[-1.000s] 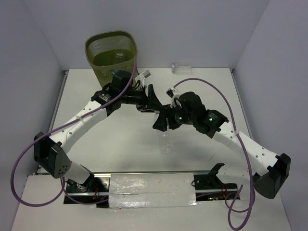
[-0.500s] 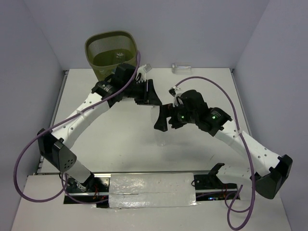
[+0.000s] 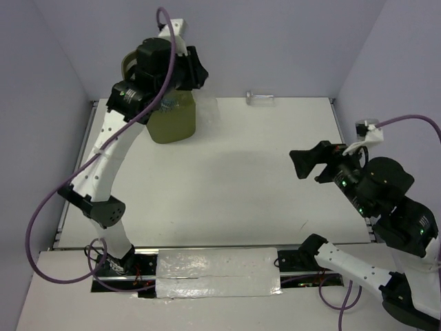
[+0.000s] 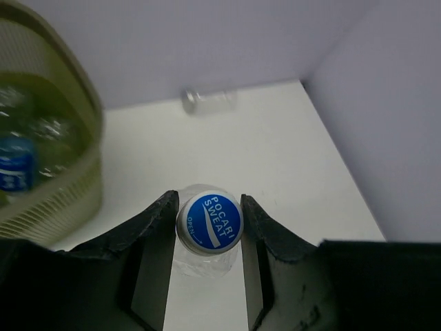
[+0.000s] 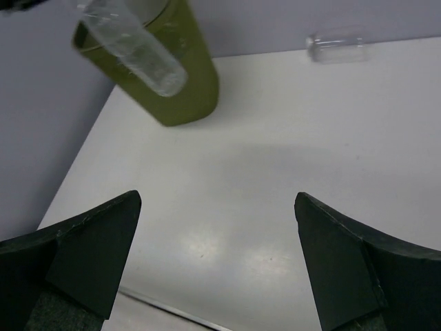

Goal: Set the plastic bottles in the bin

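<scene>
My left gripper [image 4: 209,207] is shut on the neck of a clear plastic bottle with a blue cap [image 4: 209,221], which hangs below the jaws. In the top view that gripper [image 3: 196,72] is raised high beside the olive-green mesh bin [image 3: 172,124] at the back left. The right wrist view shows the held bottle [image 5: 134,45] slanting over the bin [image 5: 187,83]. Inside the bin [image 4: 62,186] lie other bottles [image 4: 17,165]. Another clear bottle [image 3: 260,98] lies against the back wall. My right gripper [image 3: 309,163] stands open at the right, nothing between its fingers [image 5: 103,241].
The white table [image 3: 234,179] is walled by pale purple panels at the back and on both sides. A taped metal rail [image 3: 217,272] runs along the near edge between the arm bases. Purple cables loop round both arms.
The left arm has lifted the bottle from mid-table up to the bin at the back left. The right gripper has opened, let go of the bottle and drawn back to the right.
</scene>
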Robot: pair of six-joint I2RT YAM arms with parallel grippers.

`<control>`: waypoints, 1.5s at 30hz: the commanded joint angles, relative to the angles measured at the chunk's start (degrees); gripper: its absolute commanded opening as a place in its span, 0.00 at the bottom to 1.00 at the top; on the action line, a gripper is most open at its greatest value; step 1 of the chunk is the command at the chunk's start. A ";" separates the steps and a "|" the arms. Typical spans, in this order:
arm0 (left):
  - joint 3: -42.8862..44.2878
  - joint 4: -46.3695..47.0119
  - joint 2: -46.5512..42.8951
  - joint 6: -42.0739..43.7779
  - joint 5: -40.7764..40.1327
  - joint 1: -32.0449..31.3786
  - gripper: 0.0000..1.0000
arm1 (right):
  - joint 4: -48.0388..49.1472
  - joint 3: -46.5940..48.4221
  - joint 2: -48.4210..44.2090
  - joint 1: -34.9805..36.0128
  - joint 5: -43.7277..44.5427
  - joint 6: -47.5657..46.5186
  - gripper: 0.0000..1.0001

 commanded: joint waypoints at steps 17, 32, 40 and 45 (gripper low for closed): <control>-6.19 31.44 -8.37 15.88 -24.86 11.74 0.00 | 1.95 -12.11 -1.72 -0.39 11.38 4.98 1.00; -20.78 31.88 -3.89 7.18 -20.47 20.36 0.00 | 3.36 -16.07 -1.63 -0.39 9.00 6.91 1.00; -18.95 32.67 -2.13 6.91 -17.13 20.63 0.00 | 3.71 -16.25 -0.23 -0.39 8.91 7.18 1.00; -15.61 32.15 -0.02 6.82 -15.64 20.63 0.00 | 4.15 -16.33 -0.22 -0.39 9.09 8.06 1.00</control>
